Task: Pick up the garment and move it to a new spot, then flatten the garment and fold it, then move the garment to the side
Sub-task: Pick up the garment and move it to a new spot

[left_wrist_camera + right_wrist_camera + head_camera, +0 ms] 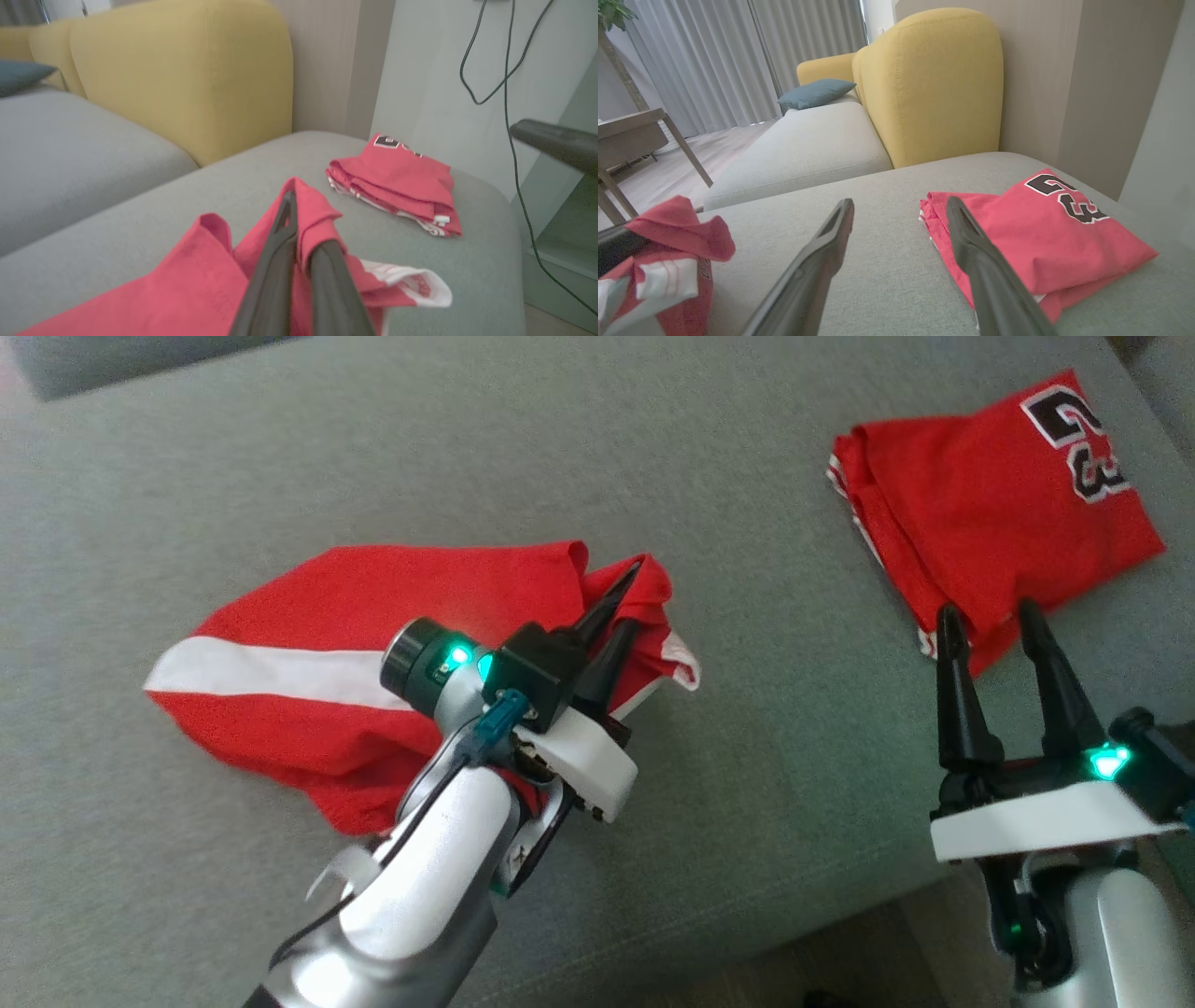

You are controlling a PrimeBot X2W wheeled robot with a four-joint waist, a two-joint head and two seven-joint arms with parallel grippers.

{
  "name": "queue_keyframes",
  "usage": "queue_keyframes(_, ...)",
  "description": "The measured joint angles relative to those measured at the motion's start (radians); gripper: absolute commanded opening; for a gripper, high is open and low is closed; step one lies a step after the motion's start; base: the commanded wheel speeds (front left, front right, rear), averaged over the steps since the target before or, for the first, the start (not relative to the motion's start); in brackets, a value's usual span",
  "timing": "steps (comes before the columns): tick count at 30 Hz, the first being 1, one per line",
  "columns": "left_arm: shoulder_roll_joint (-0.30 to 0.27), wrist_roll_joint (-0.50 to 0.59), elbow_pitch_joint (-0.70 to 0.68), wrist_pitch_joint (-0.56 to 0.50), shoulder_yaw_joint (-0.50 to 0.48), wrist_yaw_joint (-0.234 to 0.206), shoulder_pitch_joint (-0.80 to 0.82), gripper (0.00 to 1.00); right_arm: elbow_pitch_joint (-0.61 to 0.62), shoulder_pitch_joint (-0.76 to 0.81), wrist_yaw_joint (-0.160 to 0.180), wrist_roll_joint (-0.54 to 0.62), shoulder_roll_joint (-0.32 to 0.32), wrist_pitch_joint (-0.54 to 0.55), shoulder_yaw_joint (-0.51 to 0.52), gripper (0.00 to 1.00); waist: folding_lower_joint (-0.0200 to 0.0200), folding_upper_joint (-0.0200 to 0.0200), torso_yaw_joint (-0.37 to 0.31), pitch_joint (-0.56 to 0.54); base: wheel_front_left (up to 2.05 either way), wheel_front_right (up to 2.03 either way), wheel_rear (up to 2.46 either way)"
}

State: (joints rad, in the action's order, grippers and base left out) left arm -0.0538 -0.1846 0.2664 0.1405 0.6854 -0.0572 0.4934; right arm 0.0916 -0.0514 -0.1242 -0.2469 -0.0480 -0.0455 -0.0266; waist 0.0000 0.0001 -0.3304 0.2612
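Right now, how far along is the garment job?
Looks done: the numbered jersey lies folded on the grey cushion. In hand: the left pincer is shut on a bunched edge of the striped red garment; the right pincer hangs open. Left: flattening, folding, moving aside.

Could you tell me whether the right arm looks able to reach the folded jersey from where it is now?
Probably yes: the right end effector is open, its fingertips by the near edge of the folded jersey, with nothing between them.
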Motion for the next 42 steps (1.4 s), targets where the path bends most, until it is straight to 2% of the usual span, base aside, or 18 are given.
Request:
queue_keyframes(5, 0.0, -0.007, 0.085, -0.007, 0.025, 0.0, 0.025, 0.0, -0.017, -0.026, 0.0, -0.009, 0.0, -0.023, -0.001, 1.0, 0.0, 0.0, -0.034, 0.047, 0.0, 0.0, 0.0)
queue_keyframes(6, 0.0, -0.012, 0.106, -0.008, 0.033, 0.003, 0.03, 0.11, -0.021, -0.028, 0.0, -0.009, 0.0, -0.026, -0.001, 1.0, 0.0, 0.0, -0.039, 0.056, 0.0, 0.0, 0.0)
queue_keyframes(7, 0.0, -0.016, 0.125, -0.008, 0.042, 0.004, 0.034, 0.48, -0.028, -0.029, 0.0, -0.009, 0.001, -0.026, -0.002, 1.0, 0.0, 0.0, -0.042, 0.063, 0.0, 0.0, 0.0)
queue_keyframes(8, 0.0, -0.018, 0.139, -0.008, 0.049, 0.004, 0.035, 1.0, -0.033, -0.029, 0.0, -0.009, 0.001, -0.026, -0.002, 1.0, 0.0, 0.0, -0.043, 0.067, 0.0, 0.0, 0.0)
queue_keyframes(12, -0.001, -0.021, 0.151, 0.029, 0.085, 0.006, 0.045, 1.0, -0.045, -0.03, 0.0, -0.008, 0.001, -0.026, -0.001, 1.0, 0.0, 0.0, -0.023, 0.056, 0.0, 0.0, 0.0)
queue_keyframes(16, 0.0, -0.021, 0.105, 0.076, 0.11, 0.001, 0.044, 1.0, -0.044, -0.031, 0.0, 0.003, 0.002, -0.022, 0.005, 1.0, 0.0, 0.0, 0.014, 0.028, 0.0, 0.0, 0.0)
queue_keyframes(22, -0.008, -0.032, 0.013, 0.1, 0.102, -0.028, 0.016, 1.0, -0.03, -0.018, 0.0, 0.028, 0.002, 0.01, 0.014, 1.0, 0.0, 0.0, 0.089, -0.024, 0.0, 0.0, 0.0)
queue_keyframes(31, -0.078, -0.084, -0.041, 0.064, 0.055, -0.061, -0.096, 1.0, -0.003, 0.015, 0.0, 0.039, 0.002, 0.046, 0.027, 1.0, 0.0, 0.0, 0.178, -0.094, 0.0, 0.0, 0.0)
queue_keyframes(42, -0.145, -0.139, -0.101, 0.045, -0.053, -0.168, -0.209, 1.0, 0.014, 0.047, 0.0, 0.039, 0.002, 0.064, 0.044, 1.0, 0.0, 0.0, 0.231, -0.114, 0.0, 0.0, 0.0)
